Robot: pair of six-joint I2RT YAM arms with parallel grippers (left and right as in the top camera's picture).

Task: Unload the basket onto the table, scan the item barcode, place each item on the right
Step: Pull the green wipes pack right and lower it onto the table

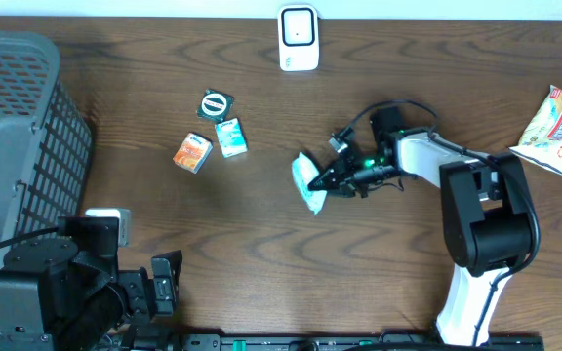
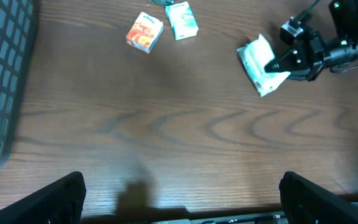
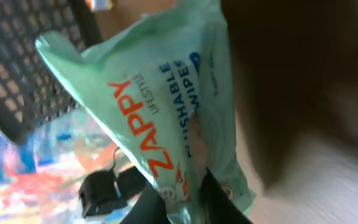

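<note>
While in right tool (image 1: 334, 179), wipes (image 1: 305, 183) mid-table (image 1: 261, 249)

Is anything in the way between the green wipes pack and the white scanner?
No, nothing visible. The right claw pinches the pale green plastic wipes packet, and only bare brown wooden table lies between it and the white plastic scanner. The small teal carton and small orange carton sit off to one side.

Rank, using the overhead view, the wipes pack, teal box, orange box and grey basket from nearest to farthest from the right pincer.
1. The wipes pack, gripped at the tip of the right pincer.
2. The teal box, mid-table, to its left.
3. The orange box, just beyond the teal one.
4. The grey basket, at the far left edge.
</note>
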